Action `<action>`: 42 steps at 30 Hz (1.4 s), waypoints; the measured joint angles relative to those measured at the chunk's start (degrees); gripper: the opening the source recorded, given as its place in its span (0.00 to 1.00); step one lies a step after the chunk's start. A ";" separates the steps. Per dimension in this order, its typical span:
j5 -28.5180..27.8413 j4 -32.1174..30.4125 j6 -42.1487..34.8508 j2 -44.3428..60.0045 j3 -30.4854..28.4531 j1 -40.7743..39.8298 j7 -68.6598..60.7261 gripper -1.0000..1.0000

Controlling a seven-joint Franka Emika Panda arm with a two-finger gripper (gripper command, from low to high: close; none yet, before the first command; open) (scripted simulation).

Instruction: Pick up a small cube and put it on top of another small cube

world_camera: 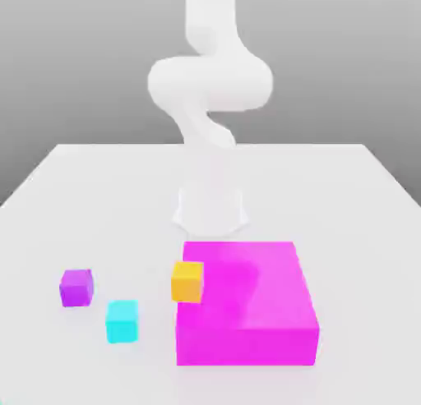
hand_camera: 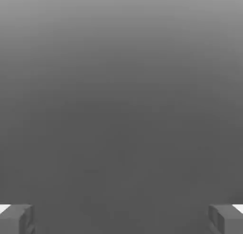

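white tabletop (world_camera: 271,190), grey bkgd (world_camera: 329,58), magenta block (world_camera: 247,288) on top, end effector (hand_camera: 121,219) spread wide

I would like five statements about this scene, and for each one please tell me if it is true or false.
1. The gripper is open. True.
2. The yellow-orange cube is stacked on the purple cube. False: these two cubes stand apart, with a gap between them.
3. The big flat block is bright pink. True.
4. The cyan cube is held between the gripper's fingers. False: nothing is between them.
5. In the exterior view, the purple cube is farther to the view's left than the cyan cube. True.
6. The big block is green. False: it is bright pink, as in statement 3.
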 joint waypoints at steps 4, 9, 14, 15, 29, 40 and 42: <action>-2.83 2.01 1.35 8.62 -2.05 -0.68 -4.62 0.50; -4.69 4.42 2.99 18.95 -5.27 -1.38 -11.31 0.50; -4.43 6.79 4.77 29.30 -8.97 -2.07 -19.45 0.50; -4.04 7.26 5.15 31.39 -9.58 -2.37 -21.33 0.50; 6.56 13.87 10.19 60.88 -10.53 -13.56 -50.69 0.50; 11.08 18.22 17.38 78.77 -6.53 -20.89 -61.67 0.00; 11.10 18.23 17.31 78.77 -6.52 -20.89 -61.69 0.00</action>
